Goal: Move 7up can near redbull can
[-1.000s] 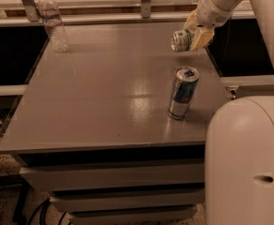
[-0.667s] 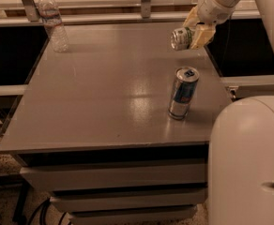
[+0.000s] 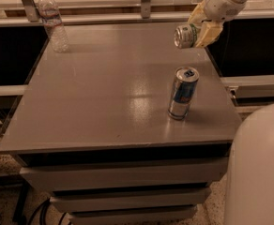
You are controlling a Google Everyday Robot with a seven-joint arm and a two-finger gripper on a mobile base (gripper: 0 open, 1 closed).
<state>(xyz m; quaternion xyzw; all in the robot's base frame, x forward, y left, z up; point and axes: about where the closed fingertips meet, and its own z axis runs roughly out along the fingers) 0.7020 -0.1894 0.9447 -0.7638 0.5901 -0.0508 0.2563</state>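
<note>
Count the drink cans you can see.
2. The 7up can lies sideways in the gripper, held above the table's far right edge; the redbull can stands upright on the table nearer the front right.

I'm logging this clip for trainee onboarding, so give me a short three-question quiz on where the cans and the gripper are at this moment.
1. True or false: the 7up can stands upright on the table.
2. What stands at the table's far left corner? A: a water bottle. B: a bowl. C: an apple.
3. Fill in: the redbull can stands ___ near the table's front right.

Key:
1. False. The gripper is shut on it and holds it tipped on its side over the table's far right corner.
2. A.
3. Upright.
</note>
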